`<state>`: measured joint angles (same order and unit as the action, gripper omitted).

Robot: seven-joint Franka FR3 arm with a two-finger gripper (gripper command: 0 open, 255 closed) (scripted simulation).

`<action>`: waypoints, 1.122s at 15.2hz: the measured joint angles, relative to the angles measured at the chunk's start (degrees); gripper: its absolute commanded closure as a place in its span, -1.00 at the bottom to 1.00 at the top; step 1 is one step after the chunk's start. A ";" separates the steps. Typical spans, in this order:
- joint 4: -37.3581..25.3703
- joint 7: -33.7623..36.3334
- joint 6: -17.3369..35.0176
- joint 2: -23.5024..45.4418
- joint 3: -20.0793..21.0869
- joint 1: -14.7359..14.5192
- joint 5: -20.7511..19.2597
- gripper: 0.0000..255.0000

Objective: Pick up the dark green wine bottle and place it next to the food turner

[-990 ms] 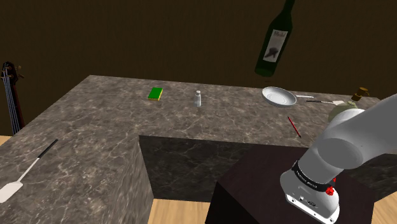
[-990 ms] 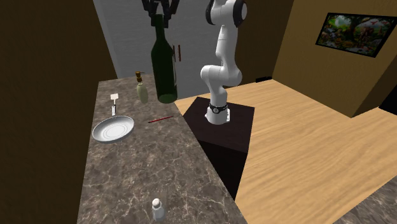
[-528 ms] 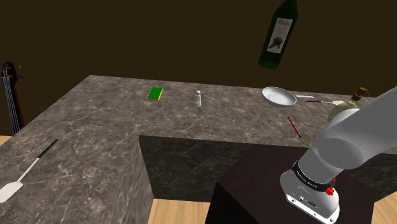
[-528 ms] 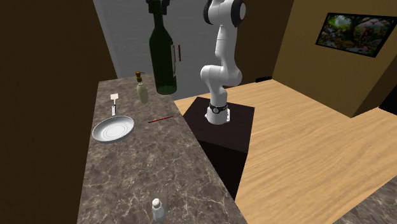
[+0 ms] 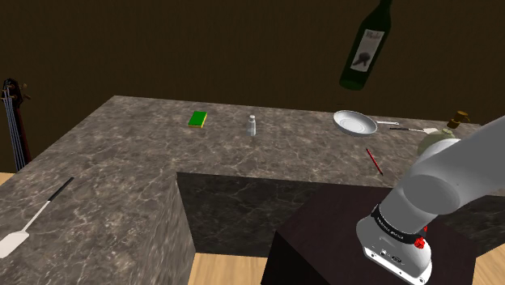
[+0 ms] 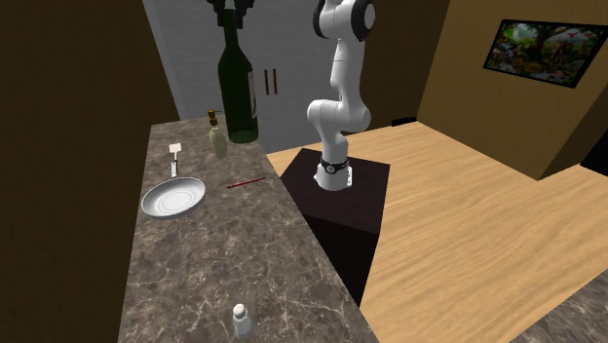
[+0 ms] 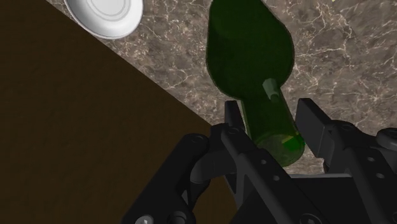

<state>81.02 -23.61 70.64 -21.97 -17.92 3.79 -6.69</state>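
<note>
The dark green wine bottle (image 5: 366,50) with a pale label hangs tilted high above the counter, to one side of the white plate (image 5: 354,122). My gripper (image 6: 230,8) is shut on its neck at the picture's top edge, and the bottle (image 6: 237,94) hangs below it. In the wrist view the two black fingers of the gripper (image 7: 272,118) clasp the neck, and the bottle's body (image 7: 250,48) points down at the marble. The small white food turner (image 5: 414,129) lies just beyond the plate; in the second exterior view this turner (image 6: 175,156) sits between the plate (image 6: 173,197) and the wall.
An olive flask with a cork (image 6: 217,136) stands near the turner. A red stick (image 5: 374,160) lies by the counter edge. A salt shaker (image 5: 252,125), a green sponge (image 5: 197,120) and a long black-handled spatula (image 5: 31,217) lie further along. The dark stand (image 6: 343,190) adjoins the counter.
The bottle, still held, has travelled toward the shoulder view's right and slightly up, nearer the wall and the turner's end of the counter.
</note>
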 measured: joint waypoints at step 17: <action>18.51 -19.70 15.15 -6.48 -17.64 4.31 -5.48 1.00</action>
<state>99.53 -43.31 85.78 -28.45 -35.56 8.10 -12.17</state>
